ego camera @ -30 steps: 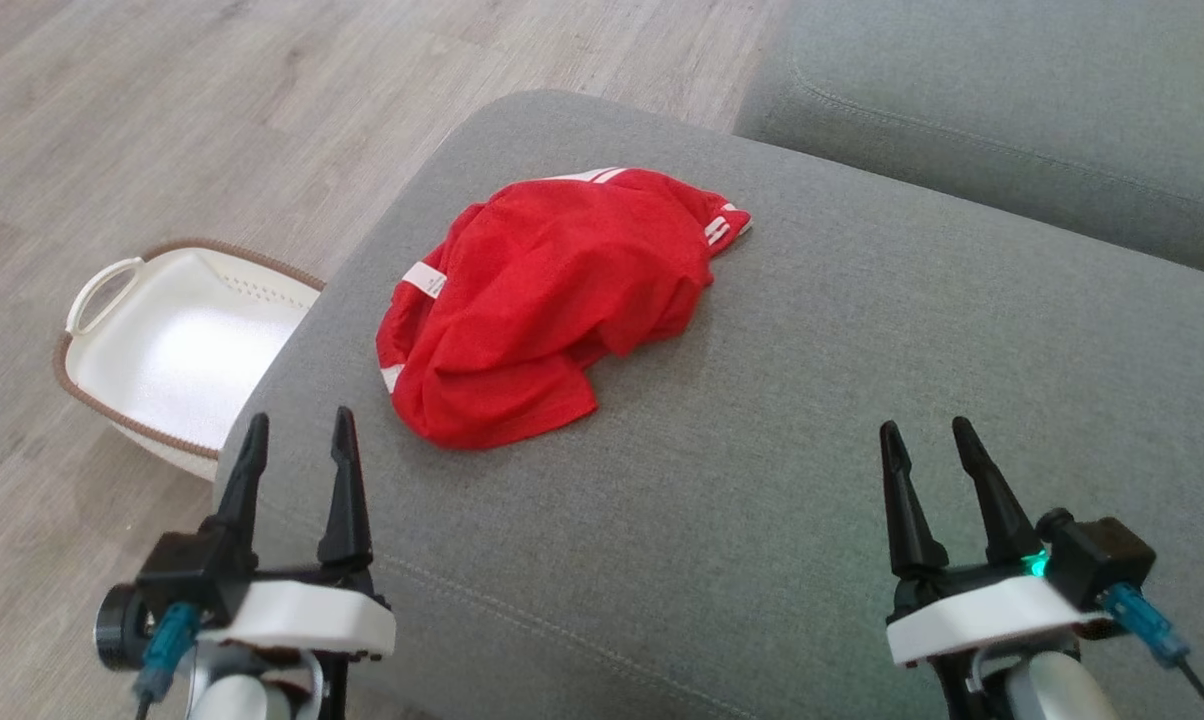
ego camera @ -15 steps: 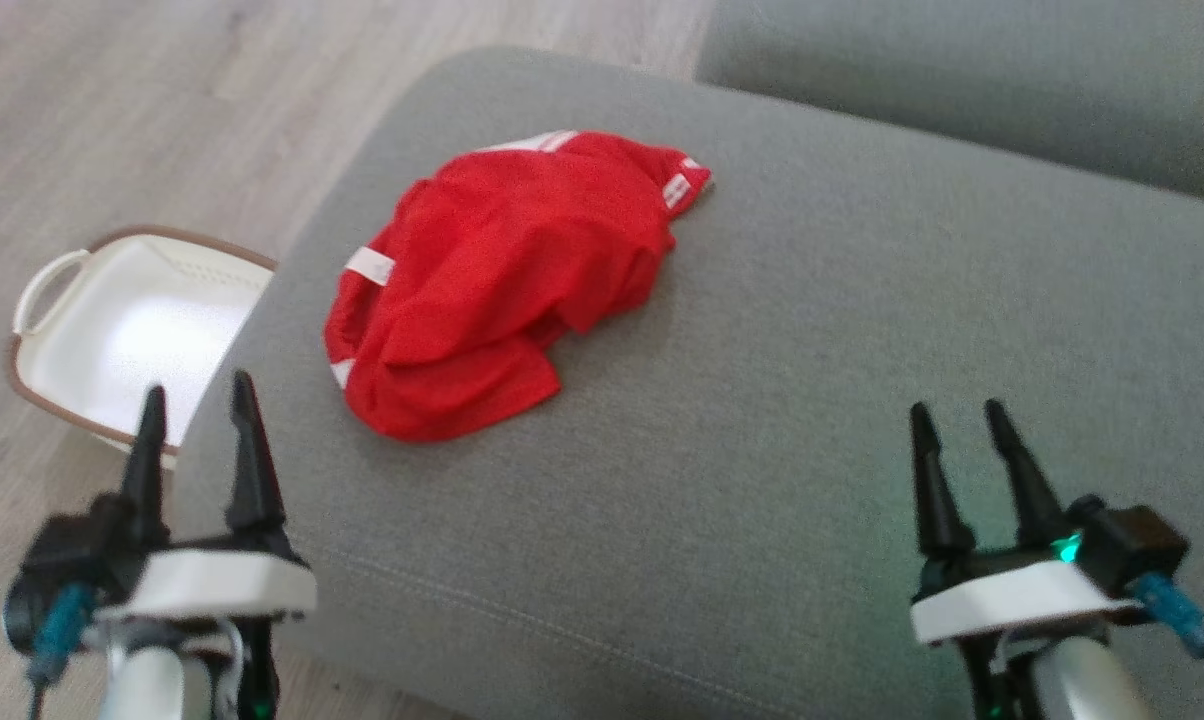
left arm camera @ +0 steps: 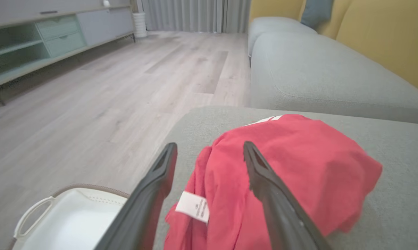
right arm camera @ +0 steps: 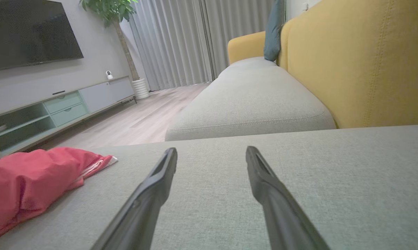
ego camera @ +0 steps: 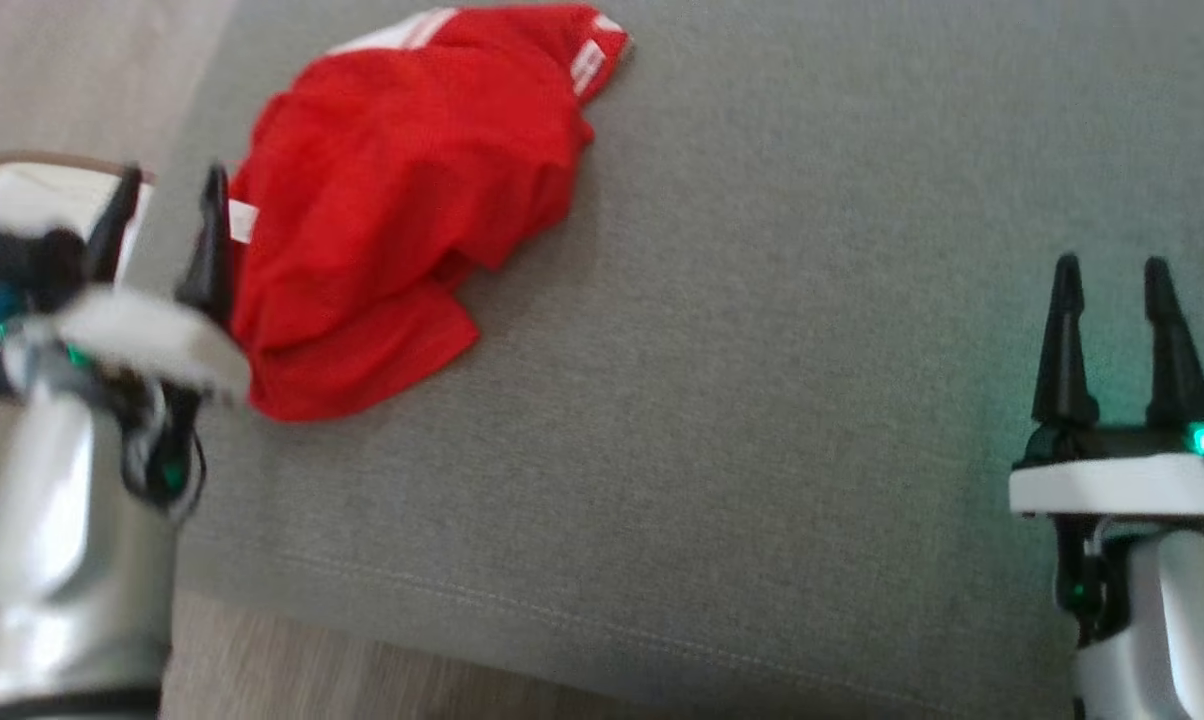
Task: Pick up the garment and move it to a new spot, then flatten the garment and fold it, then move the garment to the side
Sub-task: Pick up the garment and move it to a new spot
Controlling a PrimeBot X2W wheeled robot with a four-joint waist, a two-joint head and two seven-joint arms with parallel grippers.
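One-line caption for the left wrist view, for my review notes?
Open left end effector aimed at a crumpled red mesh garment on a grey fabric cushion, white plastic basket beside it.

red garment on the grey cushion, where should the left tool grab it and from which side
Probably the bunched edge by the white label on the red garment, coming down from the robot's left with the left tool. That edge stands up in folds off the cushion and lies nearest the open jaws.
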